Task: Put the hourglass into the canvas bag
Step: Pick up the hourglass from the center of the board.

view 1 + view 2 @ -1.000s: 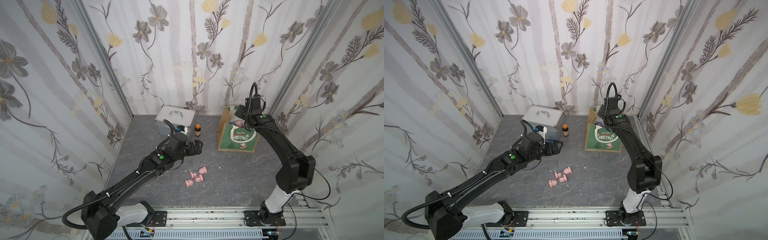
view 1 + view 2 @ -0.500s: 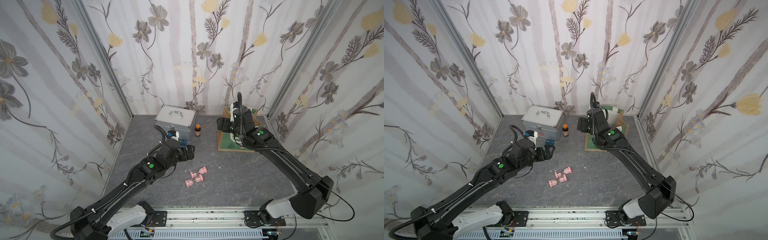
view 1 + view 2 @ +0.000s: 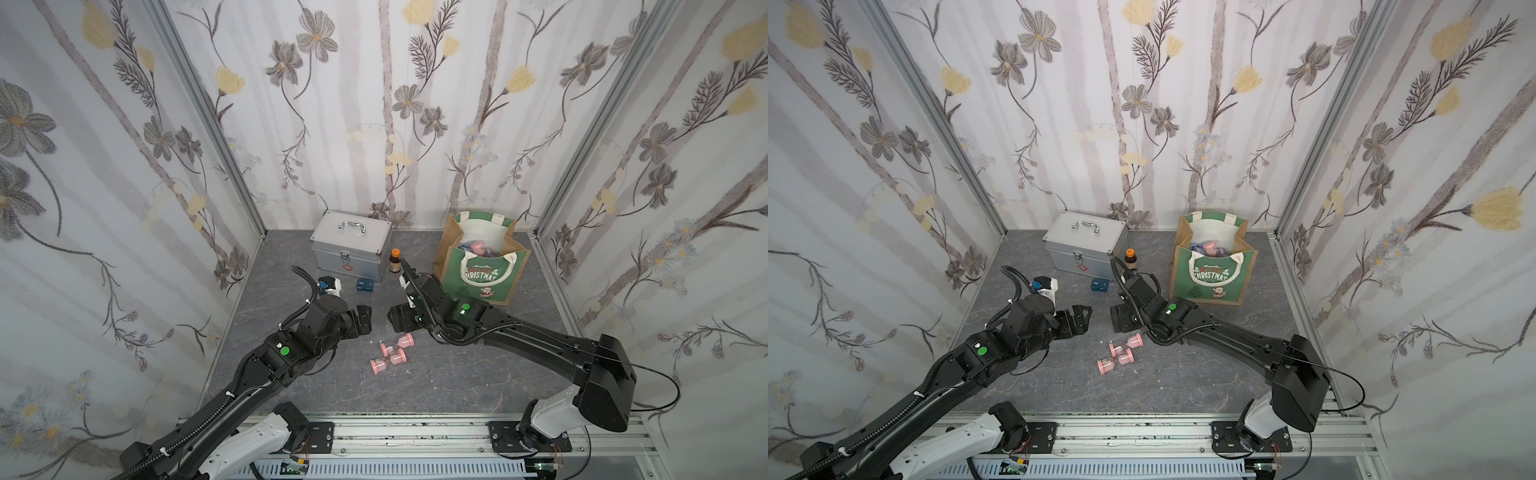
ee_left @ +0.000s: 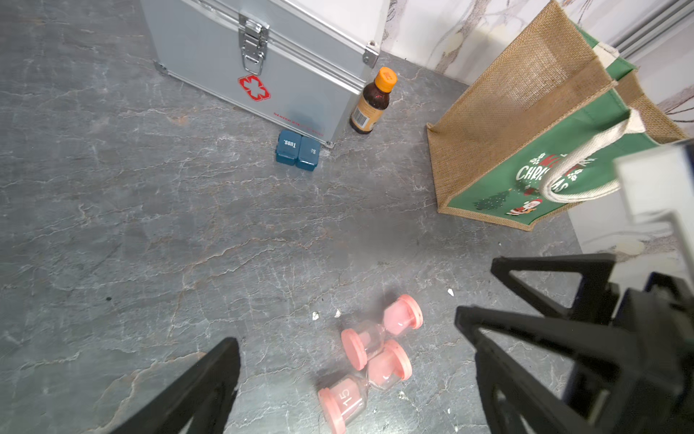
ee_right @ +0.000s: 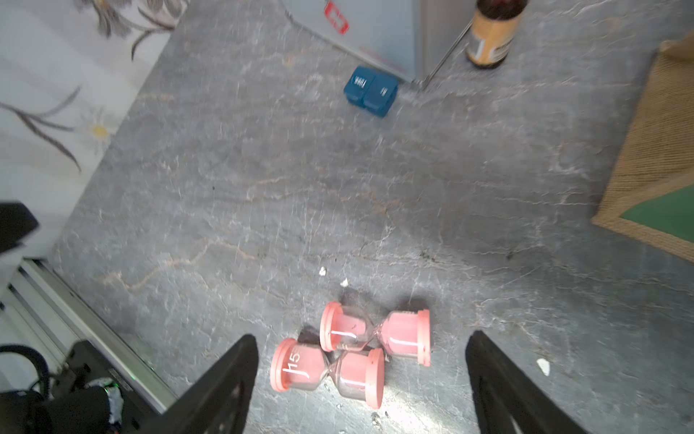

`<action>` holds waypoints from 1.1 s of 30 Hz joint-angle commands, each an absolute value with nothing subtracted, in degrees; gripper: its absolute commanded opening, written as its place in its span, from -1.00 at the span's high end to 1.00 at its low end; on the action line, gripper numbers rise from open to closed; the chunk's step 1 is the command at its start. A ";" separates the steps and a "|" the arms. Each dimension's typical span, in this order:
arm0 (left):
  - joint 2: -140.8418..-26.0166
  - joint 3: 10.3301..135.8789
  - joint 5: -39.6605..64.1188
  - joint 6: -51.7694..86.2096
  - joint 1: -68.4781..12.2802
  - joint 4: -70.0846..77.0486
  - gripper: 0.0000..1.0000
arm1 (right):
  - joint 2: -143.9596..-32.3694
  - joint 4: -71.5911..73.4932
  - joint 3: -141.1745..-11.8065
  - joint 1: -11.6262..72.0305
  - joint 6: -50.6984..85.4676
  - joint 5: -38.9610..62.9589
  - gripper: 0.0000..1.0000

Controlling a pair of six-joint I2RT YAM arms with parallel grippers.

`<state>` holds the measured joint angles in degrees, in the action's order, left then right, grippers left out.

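Observation:
Two pink hourglasses (image 3: 392, 352) (image 3: 1120, 353) lie on their sides on the grey floor, touching each other. In the right wrist view the hourglasses (image 5: 351, 353) sit on the floor below and between the spread fingers of my right gripper (image 5: 362, 338), which is open and empty. In both top views that right gripper (image 3: 395, 320) (image 3: 1119, 318) hovers just behind them. My left gripper (image 3: 365, 318) (image 4: 343, 334) faces it from the left, open and empty too. The canvas bag (image 3: 482, 272) (image 3: 1214, 276) stands upright at the back right, with pink and blue items showing inside.
A silver metal case (image 3: 353, 245) stands at the back centre. A brown bottle with an orange cap (image 3: 395, 262) stands beside it and a blue pill box (image 3: 365, 284) lies in front. Papered walls close in three sides, and a metal rail (image 3: 415, 432) runs along the front.
My right arm has swung from the mouth of the bag down and left to hover behind the hourglasses. The left gripper has drawn back towards the front left.

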<state>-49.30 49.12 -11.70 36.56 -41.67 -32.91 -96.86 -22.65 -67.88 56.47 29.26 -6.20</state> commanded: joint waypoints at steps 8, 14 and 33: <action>-45.13 47.23 -16.21 40.20 -41.57 -38.98 -1.00 | -103.14 -18.87 -65.11 56.96 9.41 -0.95 -0.41; -42.77 46.58 -17.76 41.21 -41.50 -40.92 -1.00 | -105.14 -19.35 -66.20 55.38 0.99 1.59 -0.50; -39.10 45.97 -19.42 42.36 -41.48 -44.87 -1.00 | -112.37 -23.58 -69.55 55.29 -11.07 6.53 -0.52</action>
